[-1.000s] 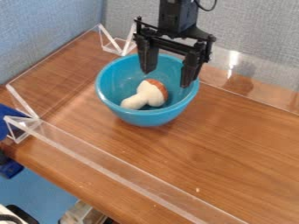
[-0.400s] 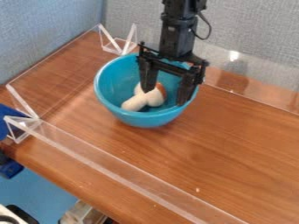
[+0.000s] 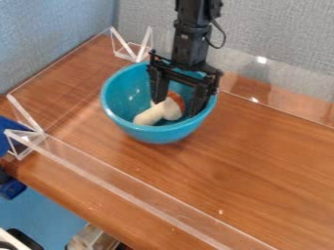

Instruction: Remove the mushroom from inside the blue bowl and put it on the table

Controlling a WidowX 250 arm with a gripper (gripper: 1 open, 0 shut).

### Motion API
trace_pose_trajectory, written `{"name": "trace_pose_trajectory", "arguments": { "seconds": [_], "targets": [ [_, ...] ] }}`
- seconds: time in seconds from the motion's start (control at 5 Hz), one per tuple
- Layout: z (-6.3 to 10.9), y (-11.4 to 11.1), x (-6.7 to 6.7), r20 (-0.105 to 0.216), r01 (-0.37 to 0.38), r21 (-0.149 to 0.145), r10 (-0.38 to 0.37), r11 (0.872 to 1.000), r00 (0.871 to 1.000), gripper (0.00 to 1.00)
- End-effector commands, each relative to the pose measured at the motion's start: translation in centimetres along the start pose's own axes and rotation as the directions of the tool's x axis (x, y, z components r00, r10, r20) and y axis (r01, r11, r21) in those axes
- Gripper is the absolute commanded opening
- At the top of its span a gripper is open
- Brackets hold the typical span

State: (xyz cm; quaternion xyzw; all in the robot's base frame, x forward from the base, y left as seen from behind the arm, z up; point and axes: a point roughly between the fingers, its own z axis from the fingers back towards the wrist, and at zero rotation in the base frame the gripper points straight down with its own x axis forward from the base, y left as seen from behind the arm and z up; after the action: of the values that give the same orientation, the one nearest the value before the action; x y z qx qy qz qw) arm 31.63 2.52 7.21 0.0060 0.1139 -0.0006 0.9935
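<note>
On my feed I count one bowl [image 3: 128, 117] and one mushroom [image 3: 159, 112]. I also see one gripper [image 3: 179, 105].

Brown wood-grain counter [image 3: 248, 186] w/ low clear walls; blue bowl [image 3: 127, 105] directly on it, twd back.

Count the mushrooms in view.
1: the mushroom lies inside the blue bowl, partly behind the gripper. Anything directly behind the fingers would be hidden.
</note>
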Motion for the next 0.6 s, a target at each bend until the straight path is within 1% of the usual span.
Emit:
{"name": "trace_pose_trajectory", "arguments": {
  "seconds": [0.0,0.4],
  "targets": [
    [0.9,0.9,1.3,0.04,-0.031,0.003,0.031,1.0,0.999,1.0],
    [-0.5,1.3,2.5,0.018,-0.046,0.006,0.046,0.999,0.999,1.0]
  ]
}}
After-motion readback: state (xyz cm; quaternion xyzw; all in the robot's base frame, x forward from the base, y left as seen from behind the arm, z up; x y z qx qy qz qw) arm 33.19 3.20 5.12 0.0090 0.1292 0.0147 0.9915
